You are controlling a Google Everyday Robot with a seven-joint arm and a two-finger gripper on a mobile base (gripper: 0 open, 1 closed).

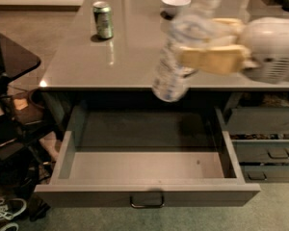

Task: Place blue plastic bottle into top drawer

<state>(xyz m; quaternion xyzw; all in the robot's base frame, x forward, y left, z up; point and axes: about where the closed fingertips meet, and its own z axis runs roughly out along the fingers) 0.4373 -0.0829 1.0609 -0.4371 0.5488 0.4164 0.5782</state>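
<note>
above the open top drawer (86, 195), blue plastic bottle (168, 83) tilted, pincer (196, 46) clamped round it

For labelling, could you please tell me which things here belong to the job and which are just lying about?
Job: blue plastic bottle, held by the gripper at the front edge of the countertop; open top drawer.
Lying about: green can, white bowl.

The hand (202, 41), over the tabletop (130, 57) front edge, clasps the tilted blue plastic bottle (176, 70) above the open top drawer (144, 194). A green can (103, 19) and white bowl (176, 4) stand farther back.
</note>
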